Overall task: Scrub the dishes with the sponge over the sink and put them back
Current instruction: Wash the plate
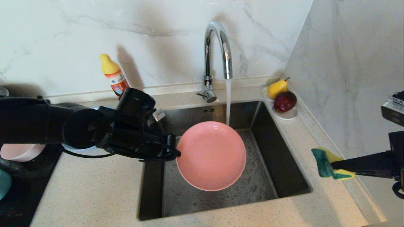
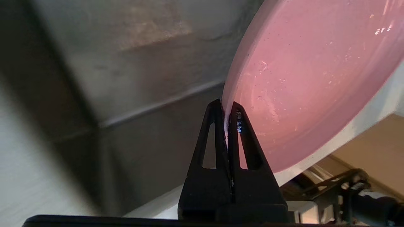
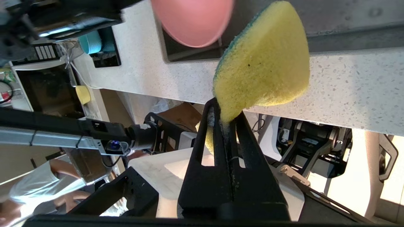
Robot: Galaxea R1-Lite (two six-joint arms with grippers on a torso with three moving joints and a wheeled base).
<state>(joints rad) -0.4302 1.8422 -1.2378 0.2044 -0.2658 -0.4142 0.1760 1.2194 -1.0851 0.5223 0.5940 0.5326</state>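
A salmon-pink plate (image 1: 210,156) hangs tilted over the steel sink (image 1: 277,164), its far rim under the water running from the tap (image 1: 217,47). My left gripper (image 1: 176,154) is shut on the plate's left rim; in the left wrist view the two black fingers pinch the pink plate (image 2: 309,78) at the gripper (image 2: 226,105). Out over the counter right of the sink, my right gripper (image 1: 334,165) is shut on the yellow and green sponge (image 1: 326,162). The sponge (image 3: 265,63) bulges out of that gripper (image 3: 224,108). A pale pink bowl (image 1: 22,152) and a teal bowl (image 1: 4,184) sit at the far left.
An orange bottle with a yellow cap (image 1: 114,75) stands behind the left arm. A small white dish (image 1: 285,115) with a pear (image 1: 277,88) and a dark red fruit (image 1: 284,101) sits at the sink's back right corner. Marble walls close in behind and on the right.
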